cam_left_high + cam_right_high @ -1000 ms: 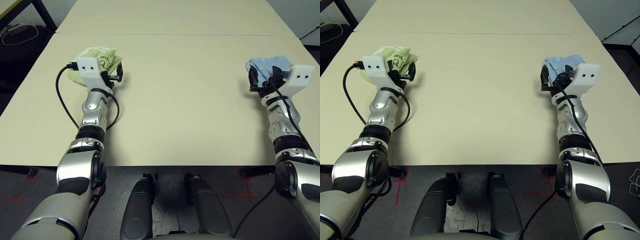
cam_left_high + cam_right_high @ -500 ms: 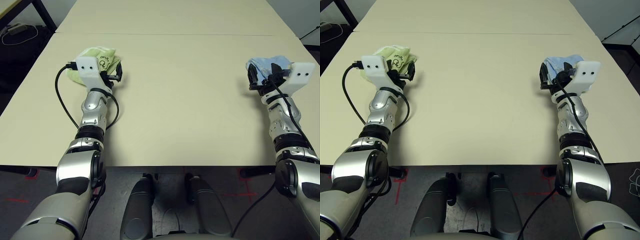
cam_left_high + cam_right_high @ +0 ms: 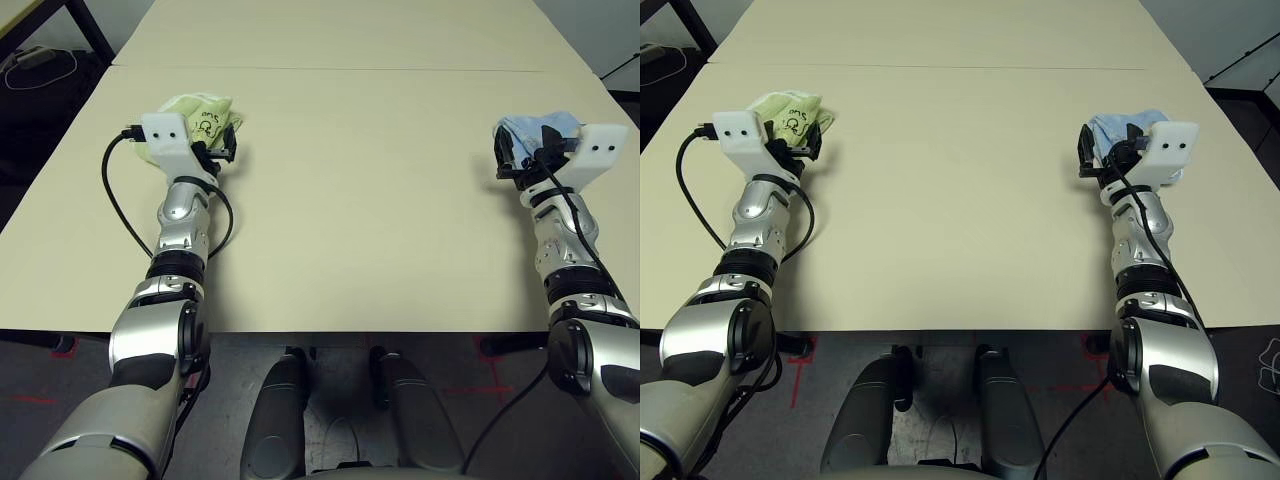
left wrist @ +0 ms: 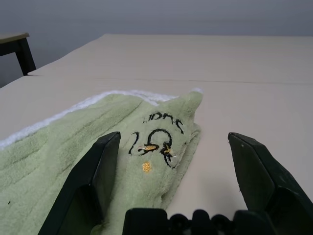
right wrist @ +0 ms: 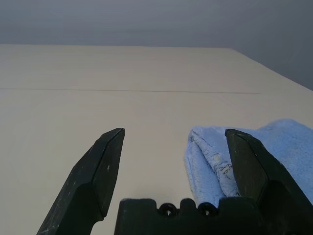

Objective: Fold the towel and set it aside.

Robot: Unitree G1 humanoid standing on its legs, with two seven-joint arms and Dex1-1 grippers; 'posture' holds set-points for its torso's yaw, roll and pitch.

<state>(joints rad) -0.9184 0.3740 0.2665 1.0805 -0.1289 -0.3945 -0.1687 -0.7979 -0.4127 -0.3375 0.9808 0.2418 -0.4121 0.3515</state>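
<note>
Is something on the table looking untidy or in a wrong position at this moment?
Yes. The green towel lies bunched, not folded flat, near the table's left edge. The blue cloth is crumpled too, near the right edge.

Cream tables (image 3: 400, 200) abutting; dark floor (image 3: 40, 110); grey wall (image 5: 146, 19).

— What sort of place is this?
— Looks like a lab or plain office room: two pale beige tables (image 3: 400, 40) pushed edge to edge, dark floor with red tape crosses (image 3: 35, 400), a loose cable (image 3: 40, 62) beyond the far-left corner.
</note>
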